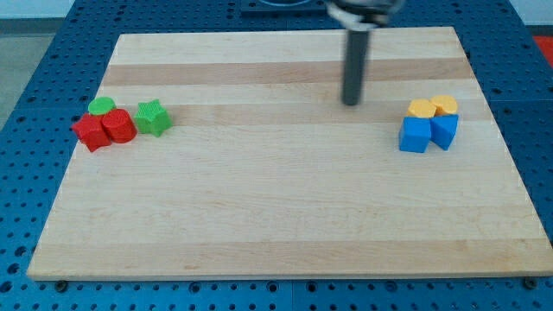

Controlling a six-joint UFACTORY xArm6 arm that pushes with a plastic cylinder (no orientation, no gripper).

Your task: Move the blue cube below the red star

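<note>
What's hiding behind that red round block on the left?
Behind the red cylinder, toward the view's top, a green cylinder peeks out; its lower part is covered. The red star and green star flank it.

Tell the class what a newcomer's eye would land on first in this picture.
Two tight clusters sit at opposite edges of the wooden board: the red star, red cylinder, green cylinder and green star at the view's left; the blue cube, a second blue block and two yellow blocks at the right. My tip stands between, nearer the right cluster, touching nothing.
</note>
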